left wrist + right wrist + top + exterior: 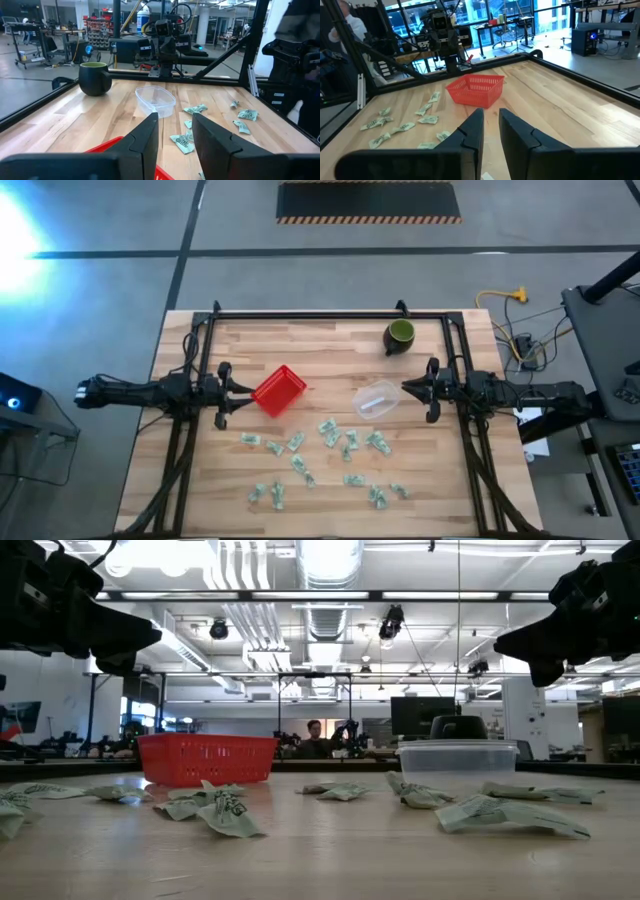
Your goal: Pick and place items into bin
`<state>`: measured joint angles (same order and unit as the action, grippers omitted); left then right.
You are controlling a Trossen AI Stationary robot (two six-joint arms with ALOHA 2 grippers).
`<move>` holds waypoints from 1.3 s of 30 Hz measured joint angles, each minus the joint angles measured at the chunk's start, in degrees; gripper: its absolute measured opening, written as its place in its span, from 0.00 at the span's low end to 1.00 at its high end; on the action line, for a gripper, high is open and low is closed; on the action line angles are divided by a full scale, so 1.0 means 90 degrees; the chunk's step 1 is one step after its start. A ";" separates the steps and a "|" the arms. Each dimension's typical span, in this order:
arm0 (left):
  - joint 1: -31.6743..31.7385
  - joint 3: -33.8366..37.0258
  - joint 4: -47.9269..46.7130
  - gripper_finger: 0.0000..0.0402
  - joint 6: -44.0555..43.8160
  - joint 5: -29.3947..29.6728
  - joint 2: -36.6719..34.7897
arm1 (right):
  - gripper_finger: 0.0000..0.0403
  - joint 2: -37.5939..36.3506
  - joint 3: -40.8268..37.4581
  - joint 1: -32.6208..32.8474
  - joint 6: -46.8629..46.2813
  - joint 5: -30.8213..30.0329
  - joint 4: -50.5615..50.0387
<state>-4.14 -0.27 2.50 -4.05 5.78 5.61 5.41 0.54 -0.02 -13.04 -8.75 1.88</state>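
Note:
Several small pale green-and-white wrapped pieces [325,430] lie scattered flat on the near half of the wooden table, also in the low view [225,812] and both wrist views [182,142] [427,120]. A red mesh basket [280,391] [476,89] stands left of centre. A clear plastic tub [375,400] [156,100] stands right of centre. My left gripper [248,388] [175,117] hovers open just left of the basket, above the table. My right gripper [406,388] [491,112] hovers just right of the tub, open by a narrow gap.
A dark green cup [400,335] [95,77] stands near the far edge, behind the tub. A black frame [320,314] runs along the far edge and down both sides. Bare wood lies between the basket, the tub and the far rail.

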 joint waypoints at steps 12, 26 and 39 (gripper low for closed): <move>0.0000 0.0000 0.0000 0.26 -0.0002 0.0000 0.0000 | 0.13 -0.0002 0.0000 0.0001 0.0000 0.0002 -0.0001; 0.0000 0.0000 0.0000 0.26 -0.0002 0.0002 -0.0001 | 0.13 0.0000 0.0000 0.0001 -0.0515 0.0022 0.0056; -0.0002 0.0000 0.0008 0.26 0.0449 0.0261 -0.0001 | 0.13 0.0000 0.0000 -0.0001 -0.1000 -0.0214 0.0508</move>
<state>-4.16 -0.27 2.58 -0.01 8.13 5.60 5.41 0.54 -0.03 -22.04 -10.68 6.45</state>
